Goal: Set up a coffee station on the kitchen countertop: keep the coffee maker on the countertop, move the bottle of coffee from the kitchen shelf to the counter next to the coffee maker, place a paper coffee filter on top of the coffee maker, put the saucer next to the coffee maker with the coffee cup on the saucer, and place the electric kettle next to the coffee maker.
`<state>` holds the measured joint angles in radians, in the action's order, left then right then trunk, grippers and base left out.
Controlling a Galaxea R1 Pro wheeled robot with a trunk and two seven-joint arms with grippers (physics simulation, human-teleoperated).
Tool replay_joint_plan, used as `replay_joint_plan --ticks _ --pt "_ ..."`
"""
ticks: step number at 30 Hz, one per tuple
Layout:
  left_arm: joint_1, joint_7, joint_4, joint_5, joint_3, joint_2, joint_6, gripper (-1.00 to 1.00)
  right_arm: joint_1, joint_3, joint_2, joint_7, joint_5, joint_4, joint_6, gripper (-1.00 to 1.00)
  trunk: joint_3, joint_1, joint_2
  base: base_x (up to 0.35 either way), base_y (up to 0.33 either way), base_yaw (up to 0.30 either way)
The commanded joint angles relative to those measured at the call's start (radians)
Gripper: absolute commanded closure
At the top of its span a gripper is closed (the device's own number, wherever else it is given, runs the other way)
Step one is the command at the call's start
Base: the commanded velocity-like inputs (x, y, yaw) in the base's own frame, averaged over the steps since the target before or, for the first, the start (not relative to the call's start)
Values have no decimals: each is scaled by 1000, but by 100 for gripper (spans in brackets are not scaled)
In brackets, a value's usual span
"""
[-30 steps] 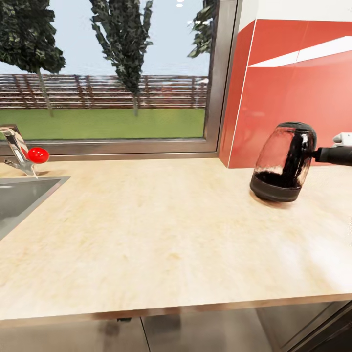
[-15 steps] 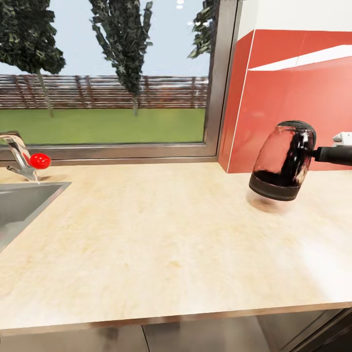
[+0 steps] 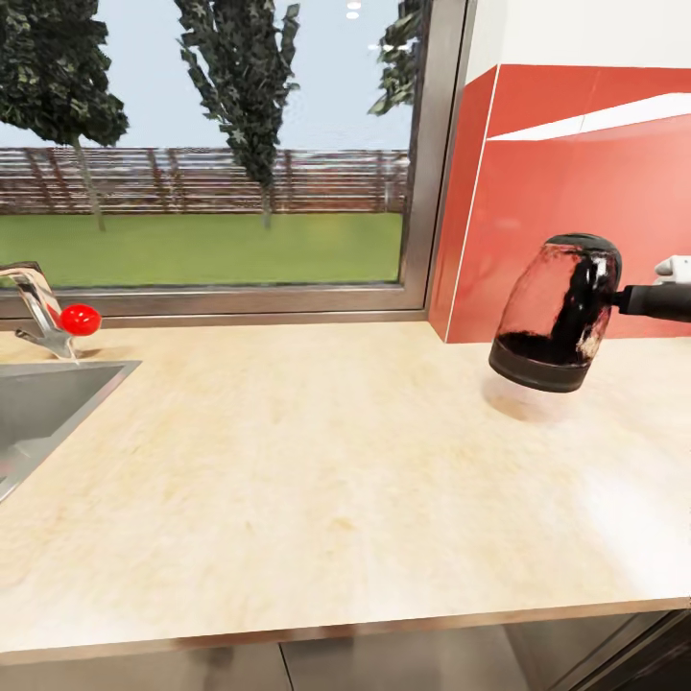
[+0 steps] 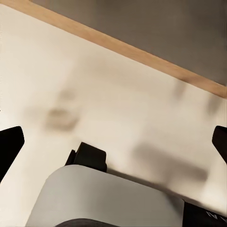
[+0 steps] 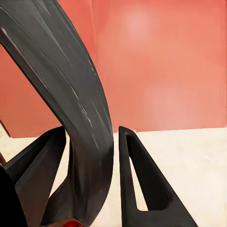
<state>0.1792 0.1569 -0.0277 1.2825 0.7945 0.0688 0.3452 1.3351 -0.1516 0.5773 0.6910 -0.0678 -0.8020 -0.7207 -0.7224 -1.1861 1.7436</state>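
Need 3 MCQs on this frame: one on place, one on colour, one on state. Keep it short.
1. Where is the electric kettle?
A. in the sink
B. above the kitchen countertop, by the red wall panel
C. on the window sill

2. What colour is the faucet's knob?
A. red
B. blue
C. green

3. What is the state of the right end effector?
A. open and empty
B. shut on a cup
C. shut on the kettle's black handle

Key:
1 B: a shadow lies under its tilted base.
2 A: plainly red beside the sink.
3 C: both fingers flank the handle in the right wrist view.
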Motion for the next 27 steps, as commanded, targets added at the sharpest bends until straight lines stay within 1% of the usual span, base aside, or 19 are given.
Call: replay_joint_plan --ticks 1,5,13,20,27 --pt "0 5 0 11 6 0 1 -100 1 -3 0 10 -4 -4 -6 100 -1 0 0 0 0 0" --pt "0 6 0 11 6 0 1 -100 1 -3 0 11 -4 -14 -6 100 -1 0 0 0 0 56" --pt "0 6 0 11 6 0 1 -100 1 -3 -1 11 -4 -18 -6 100 -1 0 0 0 0 178" --pt "0 6 0 11 6 0 1 -100 1 -2 -2 16 -4 -19 -6 100 -1 0 0 0 0 43" --pt "0 6 0 11 6 0 1 -100 1 -2 -21 16 -3 -19 -6 100 -1 0 0 0 0 2"
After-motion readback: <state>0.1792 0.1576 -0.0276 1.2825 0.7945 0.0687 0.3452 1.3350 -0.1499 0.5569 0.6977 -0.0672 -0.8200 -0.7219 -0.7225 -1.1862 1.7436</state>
